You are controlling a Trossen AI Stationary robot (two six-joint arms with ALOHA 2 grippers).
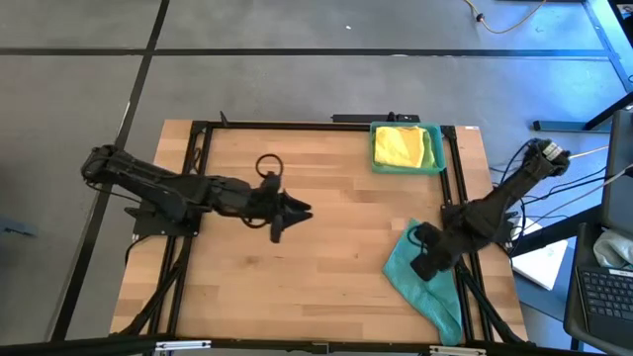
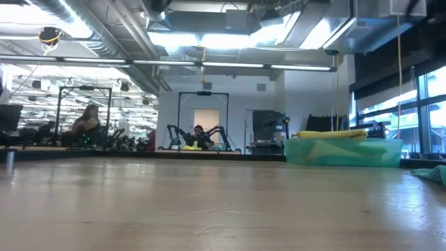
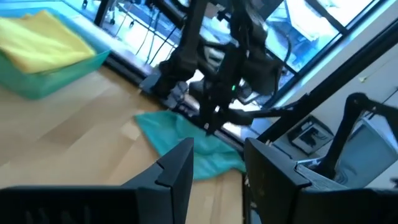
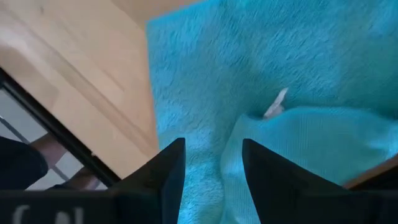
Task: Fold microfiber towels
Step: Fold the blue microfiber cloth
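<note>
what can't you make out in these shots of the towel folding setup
- High view: the right claw covers part of the crumpled teal microfiber towel, hiding any grip.
- Low view: the teal plastic tray wall hides most of the folded yellow cloth; the frame edge cuts off the teal towel.
- Left wrist view: the left claw holds nothing; the right arm blocks the towel's far edge.

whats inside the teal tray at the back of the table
A folded yellow towel lies in the teal tray, rising just above its rim in the low view. Whether more cloths lie beneath it cannot be seen; the yellow one covers the tray's floor.
</note>
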